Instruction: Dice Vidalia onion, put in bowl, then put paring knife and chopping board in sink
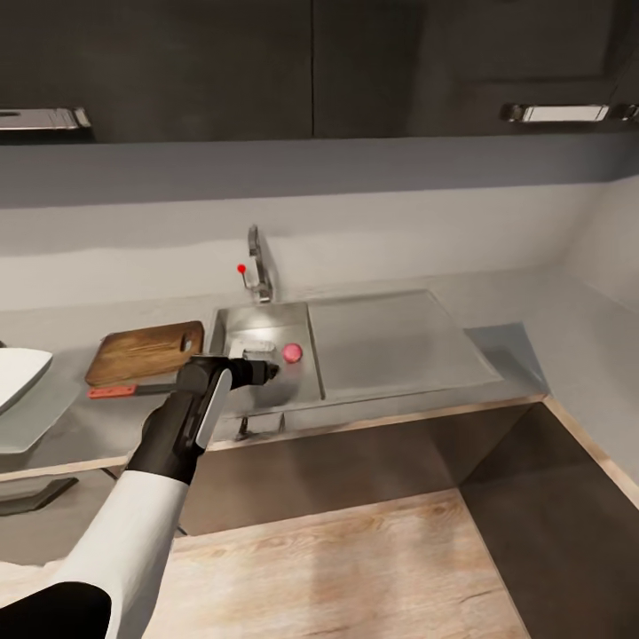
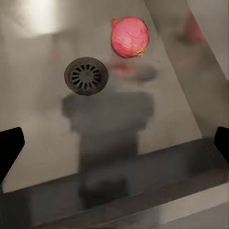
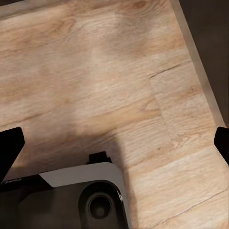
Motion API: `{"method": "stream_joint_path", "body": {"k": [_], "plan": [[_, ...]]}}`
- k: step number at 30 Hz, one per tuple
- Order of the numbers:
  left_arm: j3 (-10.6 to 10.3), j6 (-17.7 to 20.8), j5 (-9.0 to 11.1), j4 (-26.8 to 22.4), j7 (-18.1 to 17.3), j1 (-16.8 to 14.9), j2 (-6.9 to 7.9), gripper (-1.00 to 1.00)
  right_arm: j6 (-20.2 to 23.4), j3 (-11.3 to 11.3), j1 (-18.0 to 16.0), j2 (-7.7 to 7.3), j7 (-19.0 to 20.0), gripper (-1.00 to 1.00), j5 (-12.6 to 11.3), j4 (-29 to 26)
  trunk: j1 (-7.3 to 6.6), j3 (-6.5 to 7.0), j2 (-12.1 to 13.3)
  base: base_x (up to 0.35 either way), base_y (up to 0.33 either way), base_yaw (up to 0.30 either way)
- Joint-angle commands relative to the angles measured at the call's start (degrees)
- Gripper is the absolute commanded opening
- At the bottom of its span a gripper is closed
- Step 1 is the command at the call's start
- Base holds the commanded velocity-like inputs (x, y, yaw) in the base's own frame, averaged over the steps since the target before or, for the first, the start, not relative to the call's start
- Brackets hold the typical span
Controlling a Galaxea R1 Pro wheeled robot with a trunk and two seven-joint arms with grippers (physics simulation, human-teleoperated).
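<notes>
The Vidalia onion (image 1: 292,353), pinkish and round, lies on the floor of the steel sink (image 1: 232,321), to the right of the drain (image 2: 86,75). In the left wrist view the onion (image 2: 130,36) sits beyond the drain, apart from the fingertips (image 2: 9,148). My left gripper (image 1: 264,374) hangs open over the basin's front part, with nothing between its fingers. The brown chopping board (image 1: 146,351) lies on the countertop (image 1: 568,342) left of the sink. Along its front edge rests the red-handled paring knife (image 1: 113,390). The white bowl (image 1: 18,373) stands at the far left. My right gripper (image 3: 114,148) is open over the floor.
The chrome tap (image 1: 257,266) with its red knob (image 1: 240,267) rises behind the basin. The flat drainboard (image 1: 390,342) stretches right of it. Dark wall cabinets hang above. The right wrist view looks down on wood flooring (image 3: 119,71) and the robot's base (image 3: 71,195).
</notes>
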Motion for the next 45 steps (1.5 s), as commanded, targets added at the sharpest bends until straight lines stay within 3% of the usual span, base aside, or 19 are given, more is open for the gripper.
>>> {"method": "stream_joint_path", "body": {"k": [1,28,45], "plan": [[0.0,0.3,0.4,0.0,0.3,0.0,0.00,1.00,-0.1,-0.3,0.0,0.01,-0.4,1.00,0.6,0.0,0.06,-0.13,-0.1,0.337,-0.076,-0.023],[-0.1,-0.3,0.4,0.0,0.0,0.2,0.08,1.00,0.0,-0.3,0.0,0.00,-0.4,1.00,0.6,0.0,0.06,-2.47,-0.1,0.106,-0.007,-0.043],[-0.2,-1.1,0.3,4.1,0.0,0.2,0.09,1.00,0.0,-0.4,0.0,0.00,-0.4,1.00,0.6,0.0,0.06,-4.02,-0.1,0.050,-0.024,0.000]]}}
